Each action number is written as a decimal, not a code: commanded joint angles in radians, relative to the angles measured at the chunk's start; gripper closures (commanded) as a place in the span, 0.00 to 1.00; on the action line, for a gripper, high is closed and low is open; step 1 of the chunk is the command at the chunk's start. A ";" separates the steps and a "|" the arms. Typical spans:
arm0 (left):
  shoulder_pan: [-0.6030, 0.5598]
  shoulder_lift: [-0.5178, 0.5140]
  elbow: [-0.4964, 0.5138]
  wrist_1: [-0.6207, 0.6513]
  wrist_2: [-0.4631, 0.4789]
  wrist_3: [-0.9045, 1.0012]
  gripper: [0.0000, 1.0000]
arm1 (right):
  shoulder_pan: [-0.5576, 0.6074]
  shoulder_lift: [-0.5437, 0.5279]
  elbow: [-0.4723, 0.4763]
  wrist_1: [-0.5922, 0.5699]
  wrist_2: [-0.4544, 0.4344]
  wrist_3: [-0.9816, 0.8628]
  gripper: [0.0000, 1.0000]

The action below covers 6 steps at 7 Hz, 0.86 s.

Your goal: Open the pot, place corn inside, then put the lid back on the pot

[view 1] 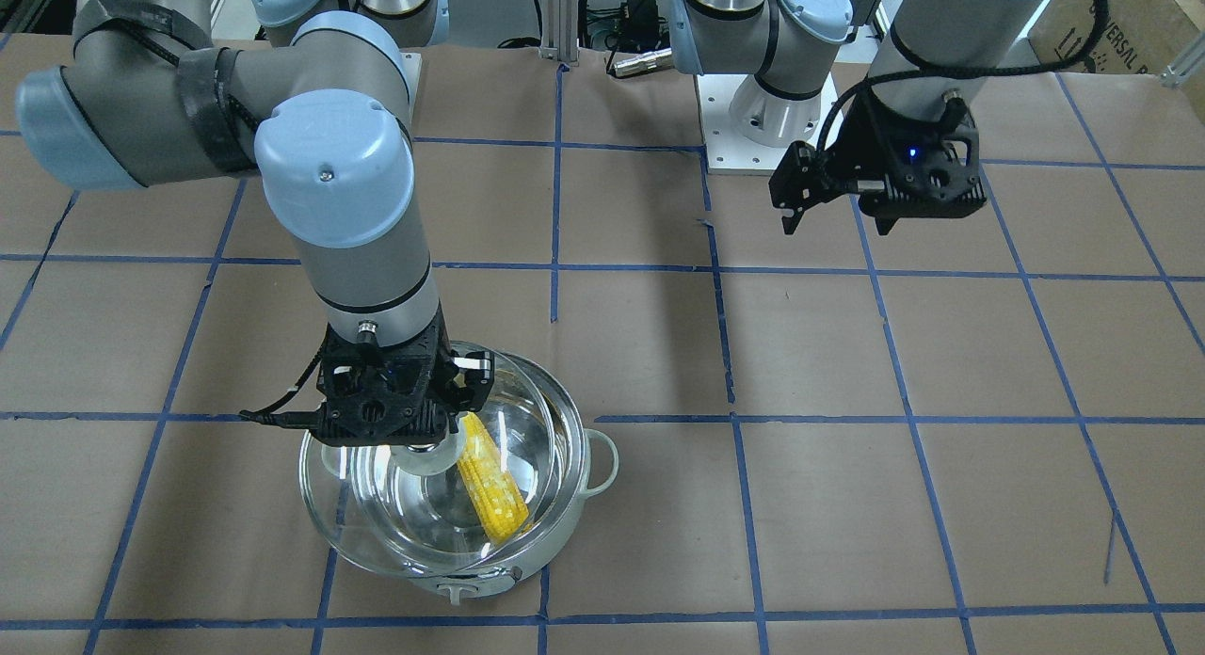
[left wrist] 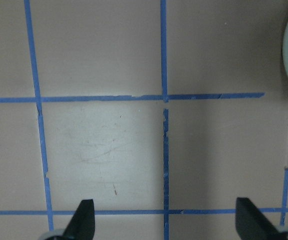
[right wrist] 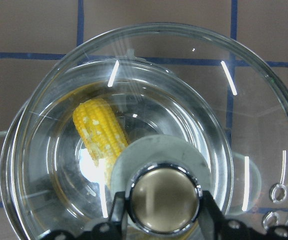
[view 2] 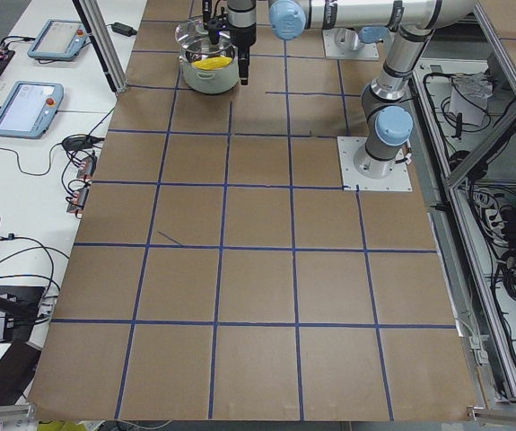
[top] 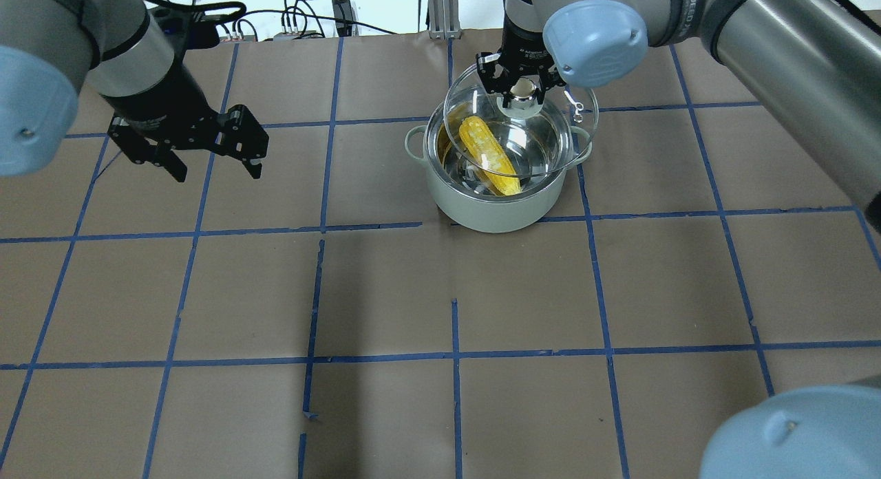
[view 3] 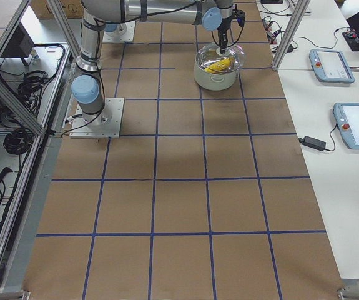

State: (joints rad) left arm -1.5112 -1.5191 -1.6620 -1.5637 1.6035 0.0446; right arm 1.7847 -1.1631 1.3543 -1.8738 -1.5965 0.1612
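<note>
Brown paper gridded with blue tape covers the desk (top: 385,293). On the side far from the robot stands the pale grey-white pot (top: 495,210). The clear glass lid (top: 557,121) hangs over it, off-centre and not seated on the rim. The yellow corn cob (top: 489,155) lies slantwise inside the pot. The right gripper (top: 521,92) clamps the lid's knob (right wrist: 166,195). The left gripper (top: 217,173) hovers well apart, spread wide and holding nothing.

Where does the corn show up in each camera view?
Front-facing: corn, lower centre-left.
Overhead: corn, upper centre-right.
Exterior left: corn, top, left of centre.
Exterior right: corn, top, right of centre.
Left wrist: not in view.
Right wrist: corn, left of centre.
Landmark: the pot holding it.
</note>
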 commanded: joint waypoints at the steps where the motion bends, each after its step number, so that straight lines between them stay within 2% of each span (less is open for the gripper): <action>1: 0.015 0.024 -0.003 -0.021 0.018 -0.002 0.00 | 0.031 0.016 0.002 0.001 0.004 0.012 0.91; 2: 0.014 0.007 0.019 -0.022 -0.017 -0.011 0.00 | 0.039 0.019 0.002 0.001 0.007 0.012 0.91; 4: 0.000 -0.082 0.176 -0.106 -0.007 -0.003 0.00 | 0.041 0.034 0.000 0.001 0.010 0.012 0.92; 6: -0.013 -0.096 0.188 -0.108 -0.007 0.001 0.00 | 0.041 0.039 -0.001 -0.001 0.010 0.012 0.92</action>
State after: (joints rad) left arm -1.5136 -1.6024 -1.4883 -1.6623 1.5958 0.0439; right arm 1.8250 -1.1267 1.3536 -1.8739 -1.5864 0.1733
